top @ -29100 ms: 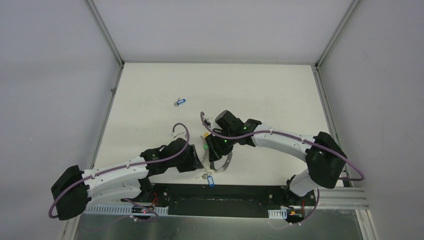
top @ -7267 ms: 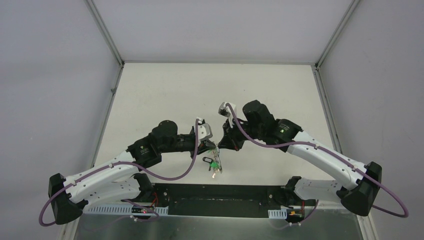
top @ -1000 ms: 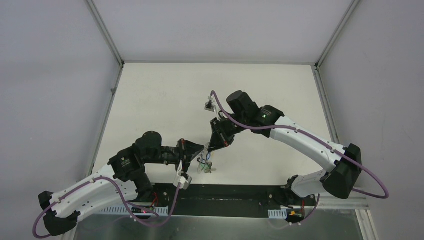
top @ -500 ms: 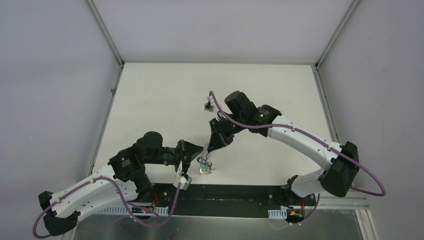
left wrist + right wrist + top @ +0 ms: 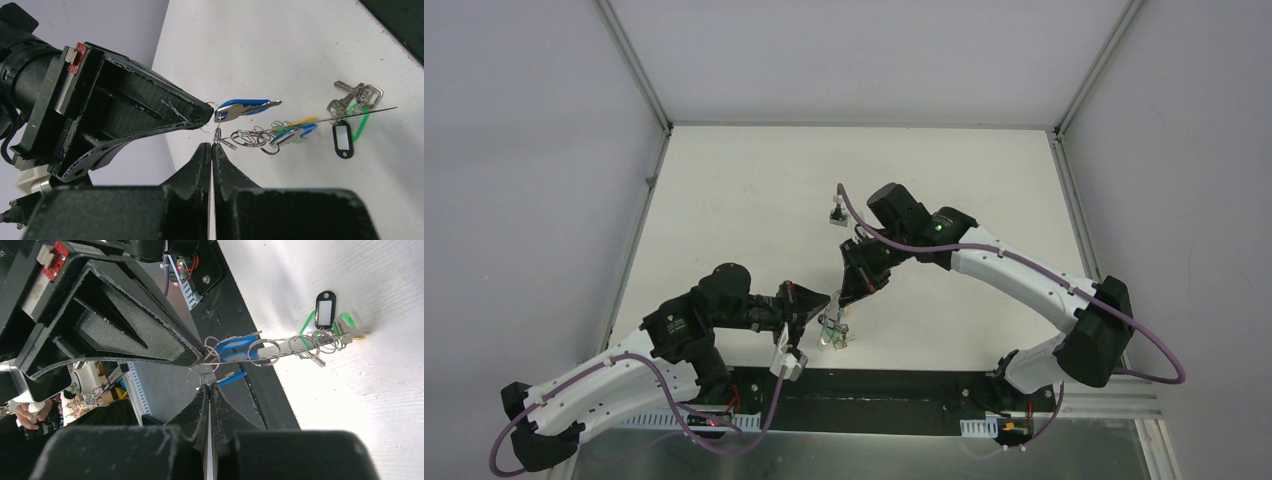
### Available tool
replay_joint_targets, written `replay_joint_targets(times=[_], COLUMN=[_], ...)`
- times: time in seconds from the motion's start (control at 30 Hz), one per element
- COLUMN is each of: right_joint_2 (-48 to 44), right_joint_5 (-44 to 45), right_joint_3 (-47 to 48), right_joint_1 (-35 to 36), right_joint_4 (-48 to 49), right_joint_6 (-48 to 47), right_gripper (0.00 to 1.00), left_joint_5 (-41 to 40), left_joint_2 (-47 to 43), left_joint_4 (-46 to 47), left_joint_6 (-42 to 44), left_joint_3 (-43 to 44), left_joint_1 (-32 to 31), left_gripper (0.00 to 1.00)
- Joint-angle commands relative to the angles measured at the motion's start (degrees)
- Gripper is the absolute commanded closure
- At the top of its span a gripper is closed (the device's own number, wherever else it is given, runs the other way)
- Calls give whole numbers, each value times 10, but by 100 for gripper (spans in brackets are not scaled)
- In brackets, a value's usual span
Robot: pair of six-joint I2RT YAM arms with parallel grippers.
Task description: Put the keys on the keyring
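Left gripper (image 5: pixel 827 300): the fingers are closed on one end of the keyring. The arm has the same pose as one second ago.
Right gripper (image 5: pixel 848 296): the fingers are closed on the small split ring of a blue key (image 5: pixel 245 106). The tip is just beside the left tip. During the last second its wrist and elbow moved a little to the left.
Keyring (image 5: pixel 285 348): a thin dark wire, seen from its edge. It is lifted above the table (image 5: pixel 724 200) and stretches away from the left fingers.
Keys (image 5: pixel 832 336): a small bunch hangs from the keyring near the table's near edge, almost where it hung one second ago.
Compared with seven seconds ago: the two tips now meet closer to the near edge.
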Motion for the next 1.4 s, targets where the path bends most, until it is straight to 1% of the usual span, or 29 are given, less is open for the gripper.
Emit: replay_joint_targets(times=[0.0, 0.37, 0.57, 0.67, 0.7, 0.77, 0.9, 0.97, 1.03, 1.17, 1.37], right_joint_2=[3, -3, -7, -18, -22, -33, -59, -73, -86, -110, -131], right_joint_5=[17, 75, 89, 86, 88, 93, 106, 110, 113, 115, 102], right_joint_3=[22, 36, 40, 34, 32, 28, 16, 7, -1, -19, -45], right_joint_1=[-5, -3, 2, 3, 2, 2, 0, -4, -9, -27, -64], right_joint_4=[-22, -44, -47, -40, -38, -36, -26, -20, -14, -3, 7], right_joint_6=[-1, -16, -24, -23, -24, -25, -28, -28, -27, -24, -19], right_gripper=[100, 100, 100, 100, 100, 100, 100, 100, 100, 100, 100], left_joint_5=[37, 44, 50, 49, 47, 37, 2, -2, 2, -24, -86], left_joint_2=[-7, -6, -3, -1, 1, 8, 29, 41, 50, 58, 51], left_joint_4=[38, 38, 38, 38, 42, 51, 61, 67, 77, 128, 218], left_joint_6=[6, -7, -17, -45, -72, -157, -355, -438, -506, -637, -774], left_joint_3=[33, 33, 32, 35, 39, 50, 70, 73, 72, 57, 25], left_joint_1=[-4, -4, -5, -5, -5, -5, -5, -5, -5, -5, -4], left_gripper=[100, 100, 100, 100, 100, 100, 100, 100, 100, 100, 100])
